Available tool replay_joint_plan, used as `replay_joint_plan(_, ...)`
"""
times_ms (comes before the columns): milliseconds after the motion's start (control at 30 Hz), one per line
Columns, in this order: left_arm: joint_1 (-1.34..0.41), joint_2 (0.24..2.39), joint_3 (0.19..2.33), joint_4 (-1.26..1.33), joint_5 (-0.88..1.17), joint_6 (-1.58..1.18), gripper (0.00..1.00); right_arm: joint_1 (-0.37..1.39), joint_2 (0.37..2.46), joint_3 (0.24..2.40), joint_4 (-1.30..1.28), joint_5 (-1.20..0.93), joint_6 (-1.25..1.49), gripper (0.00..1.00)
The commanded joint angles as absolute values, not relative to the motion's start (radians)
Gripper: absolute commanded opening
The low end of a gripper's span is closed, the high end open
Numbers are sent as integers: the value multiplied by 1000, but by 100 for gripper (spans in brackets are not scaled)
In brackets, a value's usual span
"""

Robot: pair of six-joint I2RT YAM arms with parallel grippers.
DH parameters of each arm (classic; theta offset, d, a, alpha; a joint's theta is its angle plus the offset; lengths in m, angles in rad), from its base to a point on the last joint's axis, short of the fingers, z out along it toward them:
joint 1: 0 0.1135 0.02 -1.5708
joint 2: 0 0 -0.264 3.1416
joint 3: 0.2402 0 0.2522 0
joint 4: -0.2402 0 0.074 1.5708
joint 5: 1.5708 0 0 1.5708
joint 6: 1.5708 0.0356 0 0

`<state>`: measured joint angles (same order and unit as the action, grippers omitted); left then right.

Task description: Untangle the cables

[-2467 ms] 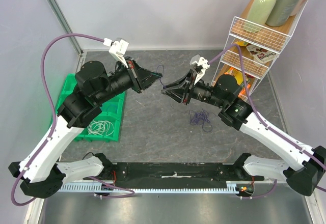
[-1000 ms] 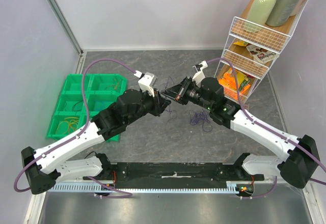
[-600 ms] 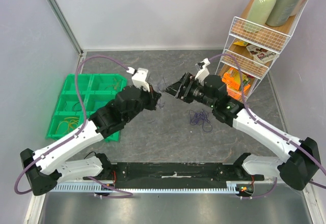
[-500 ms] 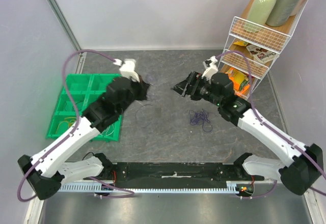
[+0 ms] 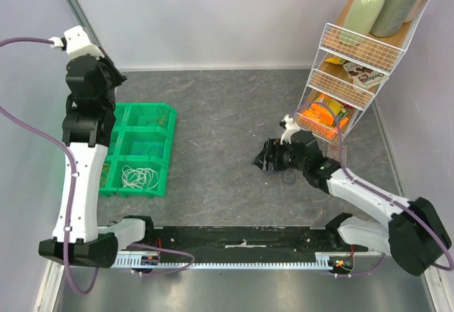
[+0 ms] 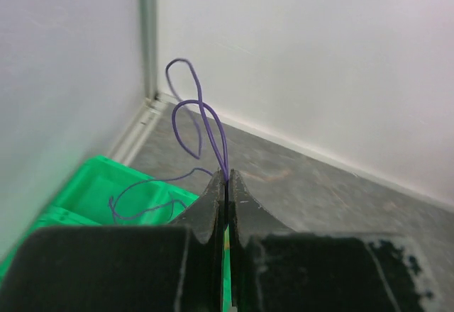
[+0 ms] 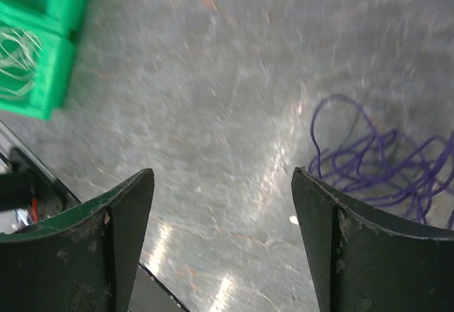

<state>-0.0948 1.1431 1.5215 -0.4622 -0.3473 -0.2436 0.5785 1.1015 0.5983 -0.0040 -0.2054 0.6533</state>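
My left fingers pinch a purple cable above the green tray; my right fingers gape beside the other cables

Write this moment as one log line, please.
left gripper: shut on purple cable, above green tray | right gripper: open, beside purple tangle

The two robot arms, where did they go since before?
The left end effector swung from the middle up and to the left, above the green tray, shut on one purple cable. The right end effector dropped low beside the purple tangle, open. The tray and wire rack stayed put.
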Motion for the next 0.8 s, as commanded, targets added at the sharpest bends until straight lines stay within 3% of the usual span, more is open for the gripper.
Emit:
replay_joint_plan(0,36,1209,1552,-326,-327,-144,2,580,1167,523,207,-298,649,85)
replay_joint_plan(300,149,1417,1531,-19,-314,-86,1,580,1215,445,268,-253,560,85)
replay_joint_plan(767,169,1528,1468,66,-406,-41,2,578,1276,410,376,-252,581,86)
